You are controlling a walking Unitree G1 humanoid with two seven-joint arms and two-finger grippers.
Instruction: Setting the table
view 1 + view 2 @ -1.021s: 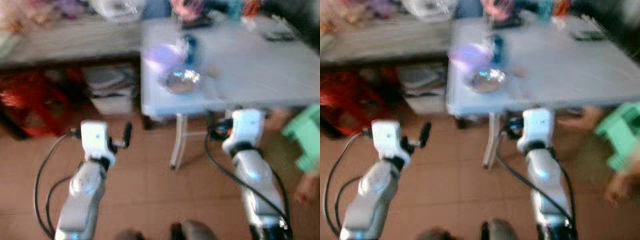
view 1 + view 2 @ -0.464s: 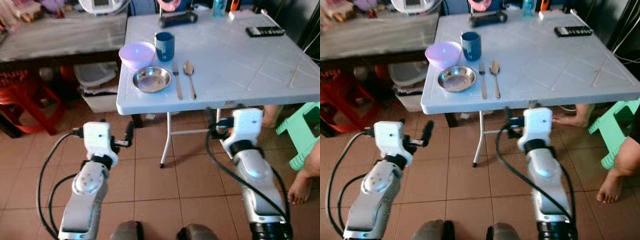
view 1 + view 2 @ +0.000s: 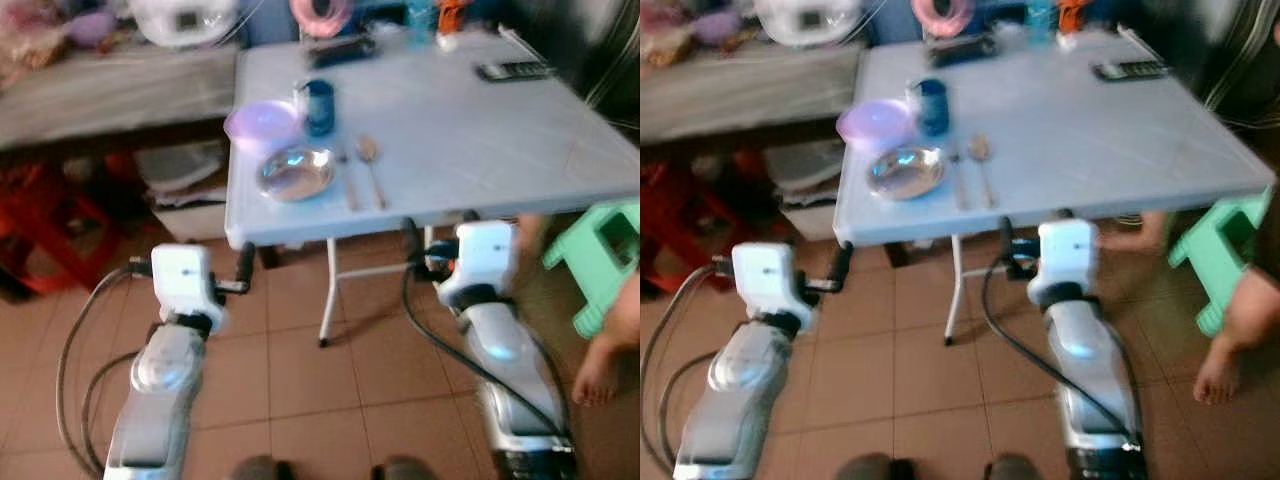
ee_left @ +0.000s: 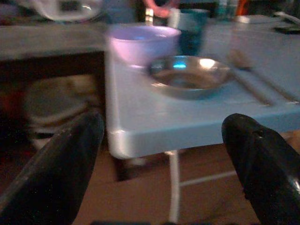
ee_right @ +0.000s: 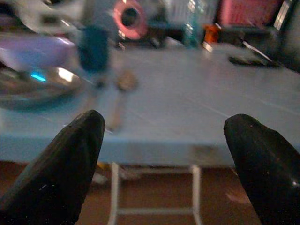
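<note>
A white folding table (image 3: 480,140) stands before me. Near its left front corner sit a purple bowl (image 3: 262,125), a blue cup (image 3: 319,105) and a shiny metal plate (image 3: 296,172). A fork (image 3: 348,180) and a spoon (image 3: 372,170) lie just right of the plate. My left gripper (image 4: 161,159) is open and holds nothing, just short of the table's front left corner and higher than the tabletop. My right gripper (image 5: 164,159) is also open and holds nothing, at the front edge near the middle. One black finger (image 3: 245,262) of the left gripper shows beside its white wrist.
A low grey side table (image 3: 110,85) with a white appliance (image 3: 180,18) adjoins on the left, with a red stool (image 3: 50,220) and white tubs (image 3: 185,175) beneath. A green stool (image 3: 600,260) and a person's foot (image 3: 600,375) are at right. A remote (image 3: 510,70) lies on the table's far side.
The whole picture has shifted and blurred, so the camera is moving. Both arms have shifted a little, grippers still wide open. Nothing on the table has moved.
</note>
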